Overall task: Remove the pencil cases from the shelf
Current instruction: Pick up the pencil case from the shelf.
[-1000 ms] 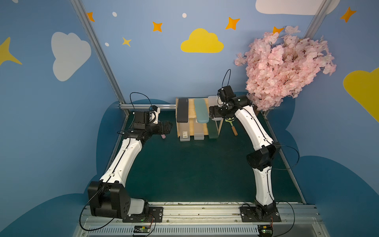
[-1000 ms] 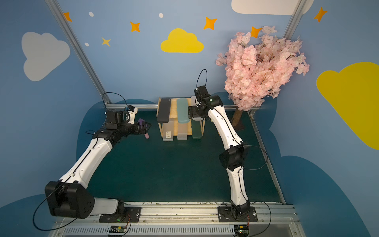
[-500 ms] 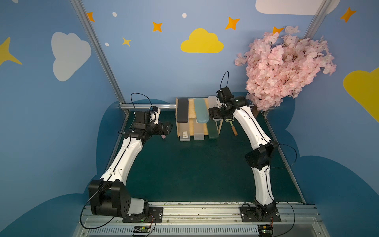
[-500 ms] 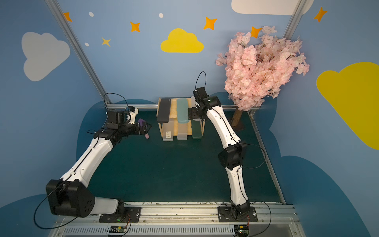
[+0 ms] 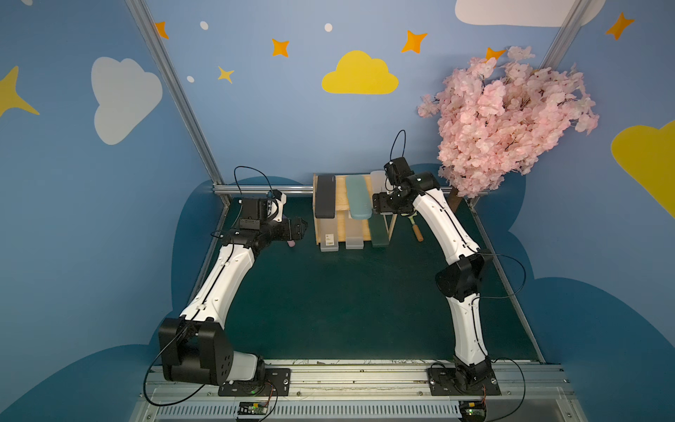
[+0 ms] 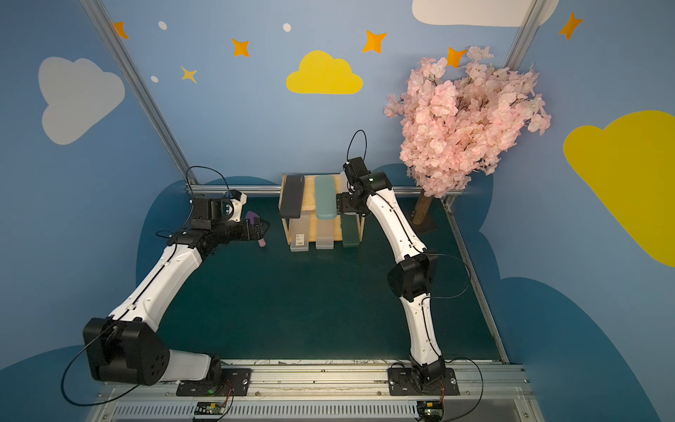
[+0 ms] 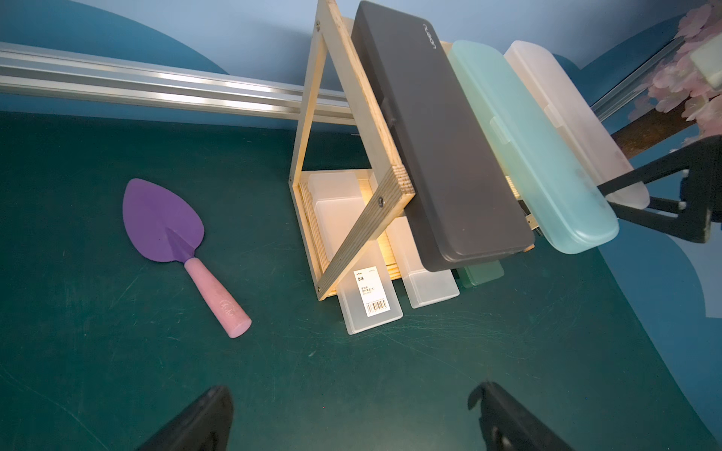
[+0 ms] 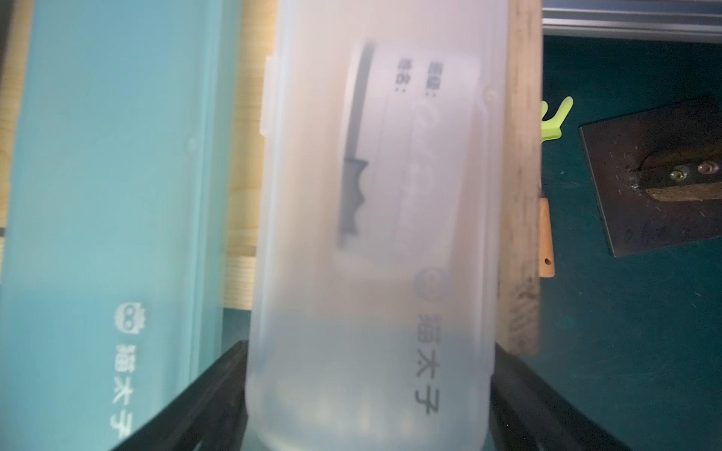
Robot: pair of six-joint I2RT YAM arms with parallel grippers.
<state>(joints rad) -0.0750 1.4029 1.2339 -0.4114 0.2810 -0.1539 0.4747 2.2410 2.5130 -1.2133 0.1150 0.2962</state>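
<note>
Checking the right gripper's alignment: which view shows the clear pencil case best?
Right wrist: the clear case fills the frame, a finger on each side. Left wrist shows it lengthwise beyond the teal case; in both top views the right arm hides most.

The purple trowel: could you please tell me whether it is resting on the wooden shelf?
No, the purple trowel lies flat on the green mat, beside the shelf and apart from it.

The right tool (image 8: 369, 351) is narrowing its jaws on both sides of the clear case (image 8: 371, 234), not yet gripping it.
</note>
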